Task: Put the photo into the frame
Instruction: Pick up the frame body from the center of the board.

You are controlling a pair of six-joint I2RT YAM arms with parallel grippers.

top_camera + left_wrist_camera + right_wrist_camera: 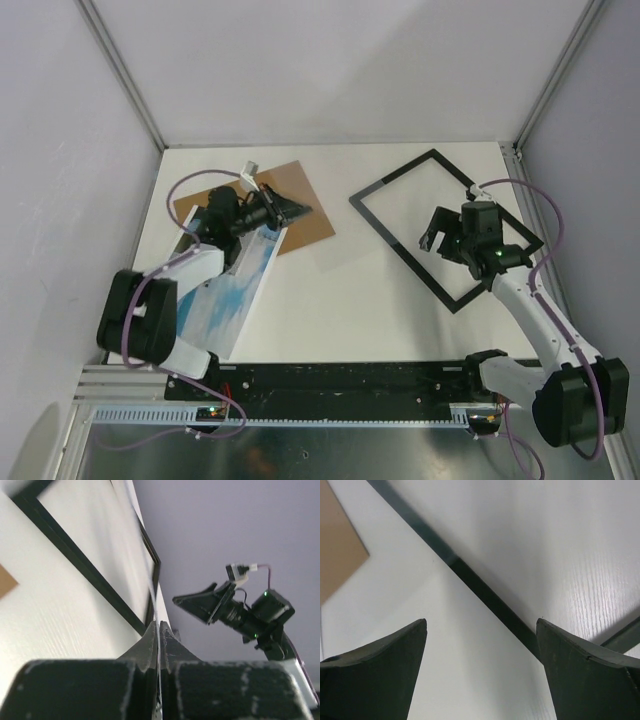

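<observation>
Two arms worked over the white table in the top view. The left gripper was clamped on a clear sheet, while the photo lay flat on the table, blue print facing up. The photo's far end lay over the brown board at the table's back left. Well to the right, the frame lay flat, black side up and turned at an angle. The right gripper hung over its inside area, spread wide and holding nothing. From the left wrist, the fingers pressed together on a thin sheet seen edge-on, the same clear one. The frame's dark border ran across the table beyond, with the right gripper above it. From the right wrist, both fingers stood far apart above the table, one black frame side running diagonally between them and a board corner showing at upper left.
</observation>
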